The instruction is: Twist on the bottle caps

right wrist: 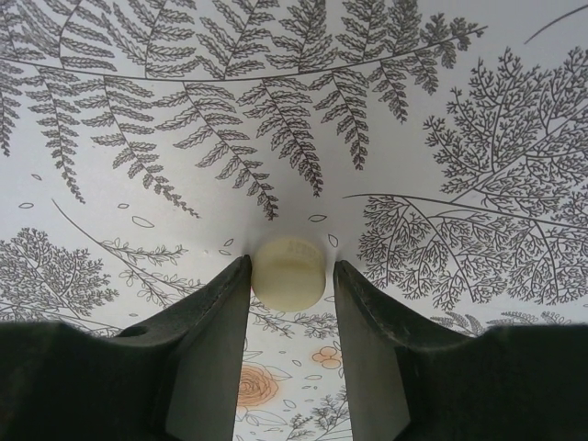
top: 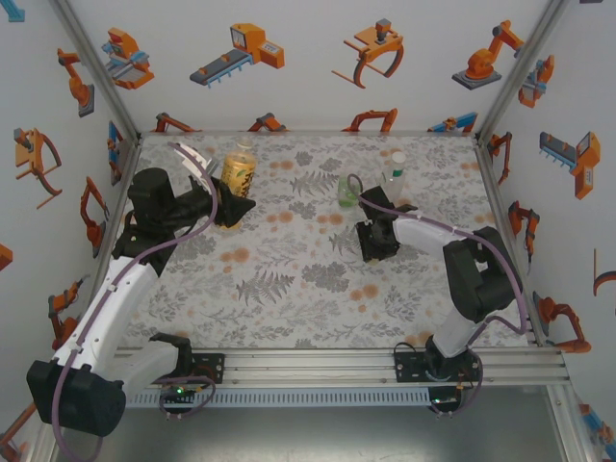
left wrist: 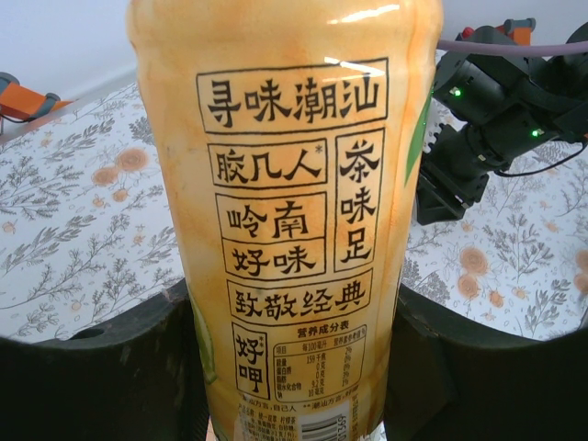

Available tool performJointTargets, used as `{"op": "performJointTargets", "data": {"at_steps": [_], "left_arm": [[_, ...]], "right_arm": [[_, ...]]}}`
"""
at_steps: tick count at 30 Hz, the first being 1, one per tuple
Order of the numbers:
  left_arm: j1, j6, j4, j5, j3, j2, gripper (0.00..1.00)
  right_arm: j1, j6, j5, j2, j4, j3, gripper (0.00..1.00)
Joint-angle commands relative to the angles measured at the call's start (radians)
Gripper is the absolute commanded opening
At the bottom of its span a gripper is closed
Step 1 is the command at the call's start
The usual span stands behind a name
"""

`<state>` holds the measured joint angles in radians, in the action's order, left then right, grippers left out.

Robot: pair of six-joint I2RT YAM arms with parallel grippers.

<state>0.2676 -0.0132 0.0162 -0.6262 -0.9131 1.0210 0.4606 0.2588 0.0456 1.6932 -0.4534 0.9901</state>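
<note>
One pale cap (right wrist: 288,274), right of amber bottle (left wrist: 285,220): straddled by right gripper (right wrist: 291,269). Bottle is clasped by left gripper (top: 228,204). Cap is best lifted level.

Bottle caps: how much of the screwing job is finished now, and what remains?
Done: the clear bottle has a cap on. In hand: the left gripper is closed on the upright amber bottle, and the right gripper straddles one pale cap on the cloth; it is not pinched yet. Remaining: screwing that cap on, then capping the green bottle.
</note>
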Motion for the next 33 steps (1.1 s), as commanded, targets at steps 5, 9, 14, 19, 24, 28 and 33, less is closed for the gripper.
{"op": "performJointTargets", "data": {"at_steps": [5, 9, 14, 19, 24, 28, 33], "left_arm": [[-0.005, 0.013, -0.009, -0.027, -0.015, 0.007, 0.0], [-0.004, 0.013, -0.008, -0.026, -0.015, 0.008, 0.0], [-0.004, 0.013, -0.006, -0.027, -0.017, 0.009, 0.0], [-0.005, 0.013, -0.006, -0.029, -0.018, 0.013, 0.0], [0.014, -0.026, 0.055, -0.033, -0.049, 0.031, 0.0], [0.048, -0.076, 0.099, -0.031, -0.065, 0.04, 0.0], [0.131, -0.189, 0.243, -0.002, -0.122, 0.081, 0.0]], "right_arm": [[0.004, -0.078, -0.053, 0.038, -0.02, -0.002, 0.41], [0.004, -0.079, -0.068, 0.04, -0.018, -0.003, 0.4], [0.004, -0.073, -0.059, 0.04, -0.025, 0.002, 0.37], [0.004, -0.059, -0.044, 0.027, -0.042, 0.014, 0.34], [0.004, -0.025, -0.086, -0.029, -0.037, 0.031, 0.3], [0.004, -0.006, -0.153, -0.076, -0.017, 0.053, 0.3], [0.004, -0.004, -0.248, -0.151, 0.068, 0.056, 0.29]]}}
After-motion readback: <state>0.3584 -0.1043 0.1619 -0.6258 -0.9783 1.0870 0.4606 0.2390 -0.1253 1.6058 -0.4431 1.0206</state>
